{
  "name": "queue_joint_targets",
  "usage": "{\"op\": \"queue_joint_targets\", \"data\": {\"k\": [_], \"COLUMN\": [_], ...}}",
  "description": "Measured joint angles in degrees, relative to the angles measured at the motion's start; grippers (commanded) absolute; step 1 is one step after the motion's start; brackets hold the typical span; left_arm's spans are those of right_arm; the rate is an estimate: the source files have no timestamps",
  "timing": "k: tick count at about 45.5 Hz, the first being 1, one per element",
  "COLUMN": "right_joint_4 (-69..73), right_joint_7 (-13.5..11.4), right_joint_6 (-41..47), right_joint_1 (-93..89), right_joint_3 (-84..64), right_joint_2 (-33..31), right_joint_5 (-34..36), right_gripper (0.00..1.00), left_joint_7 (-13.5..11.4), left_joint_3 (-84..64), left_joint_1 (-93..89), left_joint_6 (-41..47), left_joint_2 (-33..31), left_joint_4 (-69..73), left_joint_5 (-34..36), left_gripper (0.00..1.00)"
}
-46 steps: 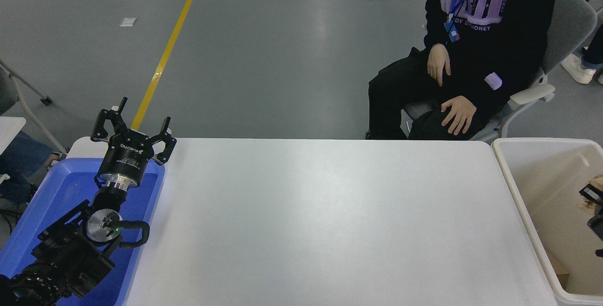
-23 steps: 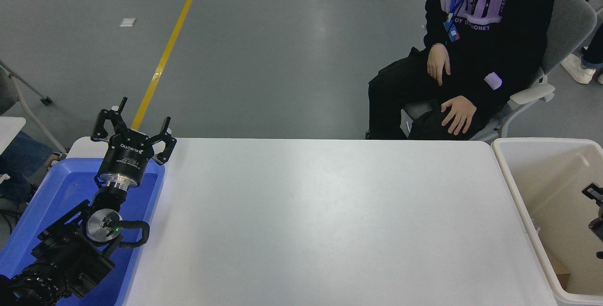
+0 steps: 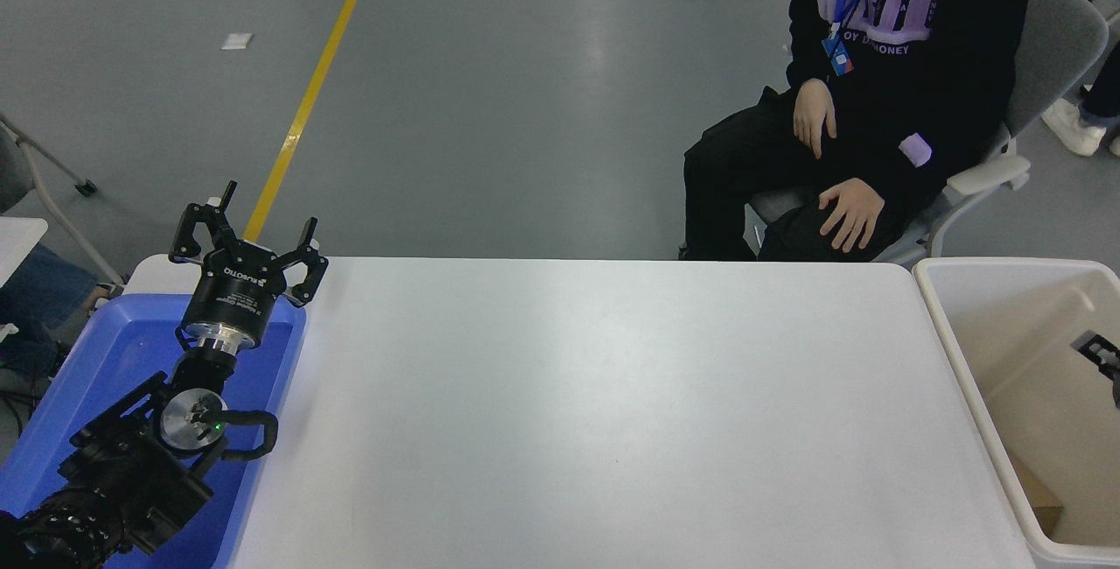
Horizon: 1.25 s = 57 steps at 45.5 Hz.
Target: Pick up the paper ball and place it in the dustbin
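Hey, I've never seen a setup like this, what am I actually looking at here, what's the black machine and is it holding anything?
This is one picture, taken from a camera high on a robot, looking down over its white table. The black machine at the lower left is the robot's left arm; its left gripper has its fingers spread open and holds nothing. It hangs over a blue tray at the table's left end. At the right edge, a small black piece of the right gripper shows over a cream-white dustbin standing beside the table; too little is visible to tell whether it is open. A scrap of brown cardboard lies low in the bin. No paper ball is visible. At the far side, a person sits in a chair, hands on their lap.
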Motion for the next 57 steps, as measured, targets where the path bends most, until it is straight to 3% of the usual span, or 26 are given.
{"op": "queue_joint_targets", "data": {"k": [12,34,57], "right_joint_4": [14.14,24.43,36.58], "right_joint_7": [0.01,0.05,0.06], "right_joint_6": [5.50,43.84,51.40], "right_joint_1": [20.12,55.52,71.96], "right_joint_3": [-15.50,-24.37,-20.44], "right_joint_2": [-1.24,8.17,20.07], "right_joint_5": [0.31,1.42,2.28], "right_gripper": [1.00,1.00,1.00], "left_joint_7": [0.00,0.00,0.00], "left_joint_3": [0.06,0.08,0.04], "left_joint_1": [0.07,0.09,0.09], "left_joint_6": [0.00,0.02,0.02], "left_joint_2": [0.00,-0.01,0.00], "left_joint_4": [0.00,0.01,0.02], "left_joint_5": [0.09,0.09,0.02], "left_gripper": [0.98,0.98,0.98]}}
